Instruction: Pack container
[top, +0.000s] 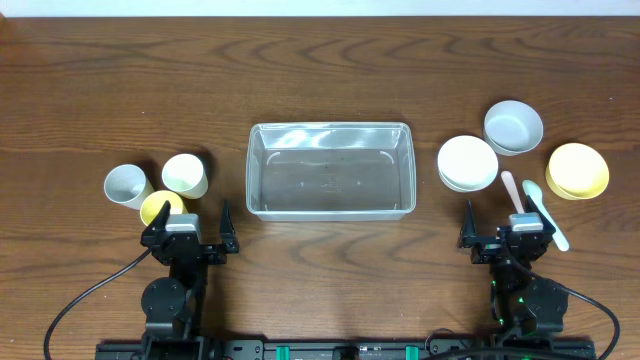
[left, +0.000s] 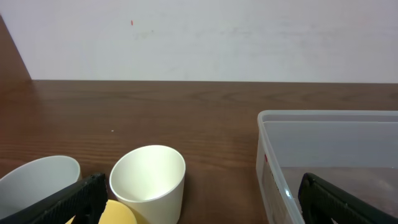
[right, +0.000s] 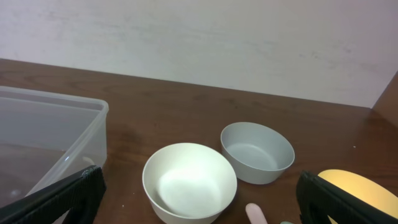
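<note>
A: Pincers first: how are mine sitting?
B: Your left pincer (top: 193, 222) and right pincer (top: 507, 222) are both hovering with jaws spread wide.
A: And the container (top: 330, 127)?
B: It's sitting on the desk (top: 320, 60) between them, slightly ahead of both.

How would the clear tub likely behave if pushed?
The tub looks empty and thin-walled, so probably light, sliding easily on the smooth table. Its broad flat base makes tipping unlikely; walls may flex if squeezed.

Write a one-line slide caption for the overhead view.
Empty clear container centred, three cups left, three bowls and two spoons right, left gripper and right gripper open.
</note>
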